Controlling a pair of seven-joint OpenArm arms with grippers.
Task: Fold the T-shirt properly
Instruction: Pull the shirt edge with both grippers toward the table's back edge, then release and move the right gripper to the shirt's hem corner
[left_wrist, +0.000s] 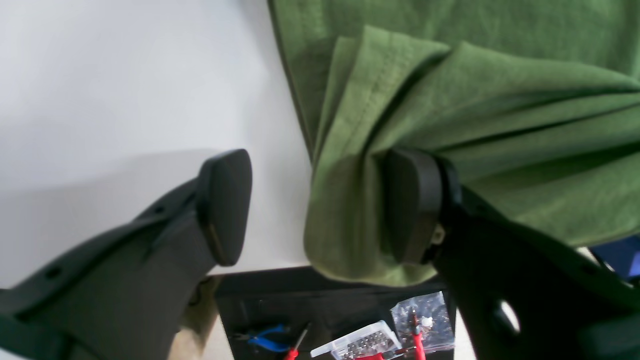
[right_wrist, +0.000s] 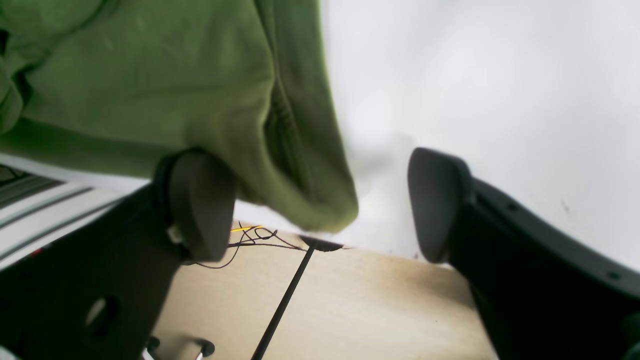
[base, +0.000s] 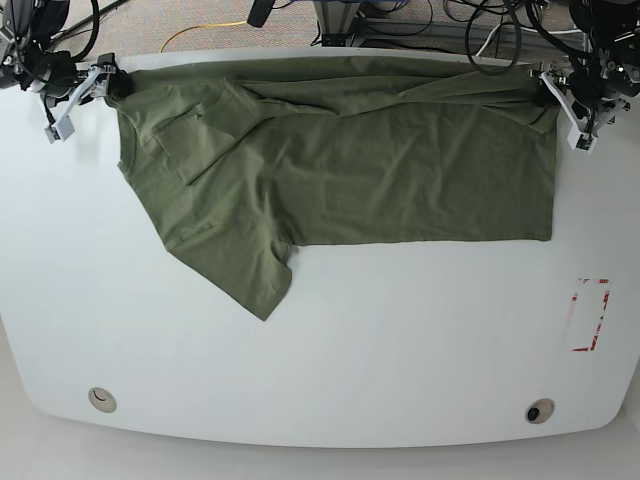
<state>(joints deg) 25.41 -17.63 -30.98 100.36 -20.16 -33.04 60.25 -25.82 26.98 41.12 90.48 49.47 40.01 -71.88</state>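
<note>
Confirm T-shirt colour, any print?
Plain olive green T-shirt, no print visible; shows best in the base view.

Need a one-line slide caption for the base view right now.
Both grippers, left and right, open at the far corners of the T-shirt, folded lengthwise on the white table.

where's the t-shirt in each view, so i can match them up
Left wrist: T-shirt fills the upper right, draped over one finger of the open left tool.
Right wrist: upper left, a corner hanging by the open right tool.
Base: spread along the far edge.
Shared landmark: the white table.
</note>
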